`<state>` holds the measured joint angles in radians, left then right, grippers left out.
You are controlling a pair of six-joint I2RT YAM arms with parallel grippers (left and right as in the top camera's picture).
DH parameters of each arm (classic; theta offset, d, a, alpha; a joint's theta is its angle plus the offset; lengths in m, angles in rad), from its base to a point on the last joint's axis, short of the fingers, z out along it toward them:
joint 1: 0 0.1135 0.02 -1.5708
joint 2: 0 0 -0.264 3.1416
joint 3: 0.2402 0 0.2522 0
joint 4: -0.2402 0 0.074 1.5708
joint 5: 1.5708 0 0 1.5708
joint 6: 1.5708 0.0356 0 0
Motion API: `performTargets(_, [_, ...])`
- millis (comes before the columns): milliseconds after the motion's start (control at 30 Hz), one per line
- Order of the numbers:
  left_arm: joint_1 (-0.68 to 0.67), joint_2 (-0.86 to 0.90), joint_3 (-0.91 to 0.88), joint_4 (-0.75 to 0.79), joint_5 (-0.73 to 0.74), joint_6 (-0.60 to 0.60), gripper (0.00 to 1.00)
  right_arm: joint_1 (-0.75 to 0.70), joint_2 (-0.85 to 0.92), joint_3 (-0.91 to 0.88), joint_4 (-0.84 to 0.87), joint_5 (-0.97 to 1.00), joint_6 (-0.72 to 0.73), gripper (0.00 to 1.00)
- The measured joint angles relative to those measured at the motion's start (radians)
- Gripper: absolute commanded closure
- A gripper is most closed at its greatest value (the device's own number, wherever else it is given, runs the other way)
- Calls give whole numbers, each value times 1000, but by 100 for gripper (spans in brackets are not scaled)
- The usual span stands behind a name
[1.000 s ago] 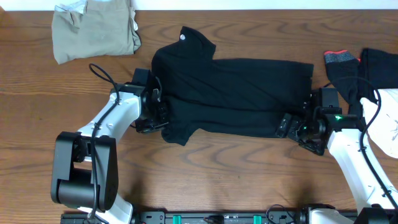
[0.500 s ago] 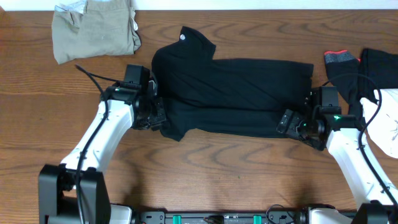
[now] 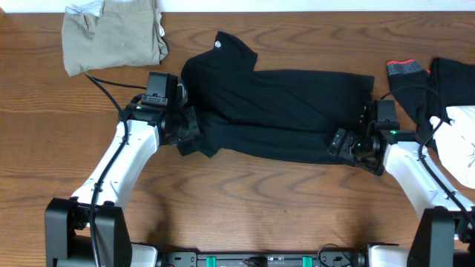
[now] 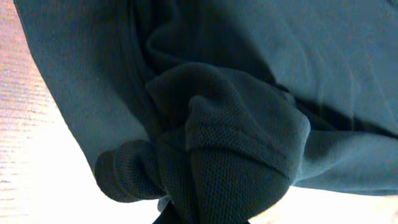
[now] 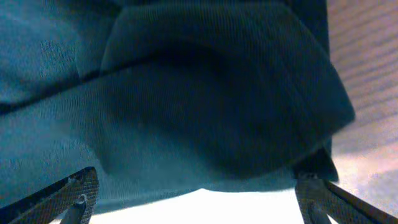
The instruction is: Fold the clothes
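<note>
Black garment (image 3: pixel 282 111) fills mid-frame as a long band, seemingly one fold in. At its near edge the left gripper (image 3: pixel 185 133) is pinched tight on the bunched lower-left corner, while the right gripper (image 3: pixel 343 142) stands spread wide at the lower-right hem, clamping nothing. Farther back, a khaki piece (image 3: pixel 111 37) sits bundled upper left; a red-trimmed black one (image 3: pixel 408 78) and a white one (image 3: pixel 464 144) wait at right, unfolded, so most work remains, I'd judge.

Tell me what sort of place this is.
Probably a robot test bench for laundry folding, not a home: a bare wooden table, a white left arm and right arm based at its near edge, with a black garment and khaki garment laid out.
</note>
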<state>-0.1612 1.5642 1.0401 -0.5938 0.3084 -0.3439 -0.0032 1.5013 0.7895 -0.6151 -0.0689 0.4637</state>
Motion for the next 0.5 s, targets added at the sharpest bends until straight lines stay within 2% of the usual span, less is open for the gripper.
performTargets(400, [0, 0, 0, 1, 0, 0, 94, 0, 37, -1, 84, 6, 4, 6])
performTargets(500, [0, 0, 0, 1, 0, 0, 94, 0, 37, -1, 86, 6, 47, 8])
